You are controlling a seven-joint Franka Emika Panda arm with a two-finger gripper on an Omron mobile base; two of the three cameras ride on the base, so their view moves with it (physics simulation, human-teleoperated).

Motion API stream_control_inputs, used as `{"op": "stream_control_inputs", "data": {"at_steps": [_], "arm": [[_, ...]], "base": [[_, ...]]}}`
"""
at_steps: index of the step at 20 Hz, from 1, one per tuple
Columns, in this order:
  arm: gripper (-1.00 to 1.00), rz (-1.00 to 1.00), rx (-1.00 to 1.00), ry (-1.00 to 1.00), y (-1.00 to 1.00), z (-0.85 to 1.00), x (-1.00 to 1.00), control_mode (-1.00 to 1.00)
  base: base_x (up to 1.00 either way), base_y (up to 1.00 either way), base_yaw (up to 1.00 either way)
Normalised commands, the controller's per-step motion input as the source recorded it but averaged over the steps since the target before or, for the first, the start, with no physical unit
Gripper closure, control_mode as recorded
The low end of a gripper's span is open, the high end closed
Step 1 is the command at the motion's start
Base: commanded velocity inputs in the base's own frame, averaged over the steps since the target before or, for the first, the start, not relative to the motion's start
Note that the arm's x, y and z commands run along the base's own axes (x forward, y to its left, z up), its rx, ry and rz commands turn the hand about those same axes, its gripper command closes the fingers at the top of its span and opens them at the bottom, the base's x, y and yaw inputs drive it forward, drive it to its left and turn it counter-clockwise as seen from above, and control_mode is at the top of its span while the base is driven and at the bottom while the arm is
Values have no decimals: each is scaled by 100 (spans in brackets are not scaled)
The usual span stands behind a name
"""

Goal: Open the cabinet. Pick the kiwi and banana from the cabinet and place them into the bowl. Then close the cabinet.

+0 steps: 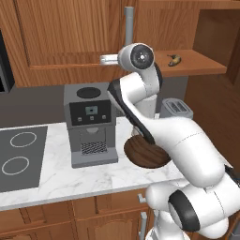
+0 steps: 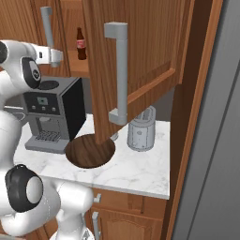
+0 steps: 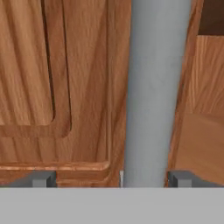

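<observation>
The two dark finger tips of the gripper (image 3: pixel 112 178) stand spread wide apart, released, with the long vertical grey bar handle (image 3: pixel 154 92) of the left door rising between them; nothing is clamped yet. That handle belongs to the large reddish-brown wooden wall cabinet (image 1: pixel 70 37), whose left panelled door is shut flat while its right door (image 2: pixel 136 61) hangs swung open toward the near right.

Behind the open door, on the wooden shelf (image 1: pixel 197 65), lies the small curved yellow banana with dark patches (image 1: pixel 175 59). Further left on that shelf stands a dark brown red-labelled bottle (image 2: pixel 81 43). I cannot make out the kiwi.

Below, on the white marble counter (image 1: pixel 56 173), the wide shallow dark wood-grain bowl (image 2: pixel 89 151) sits empty, just right of the grey and black coffee machine (image 1: pixel 90 124). A small silver toaster (image 2: pixel 140 133) stands to the right of the bowl, and a black cooktop (image 1: pixel 18 157) lies at the far left.

The step in hand looks like taking hold of the left handle. Risks from here: if the fingers close off-centre, the bar may slip out during the pull; a pull not following the hinge arc could jam the door. The already open right door hangs over the bowl, so a careless swing of the arm might strike it.
</observation>
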Motion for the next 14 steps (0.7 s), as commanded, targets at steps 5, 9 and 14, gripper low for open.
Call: {"op": "stream_control_inputs", "data": {"at_steps": [5,9,14], "arm": [[-100,0,0,0,15,-2,89,-100],[-100,0,0,0,18,-25,91,-100],[100,0,0,0,10,-22,48,-100]], "base": [[0,0,0],[0,0,0],[0,0,0]]}}
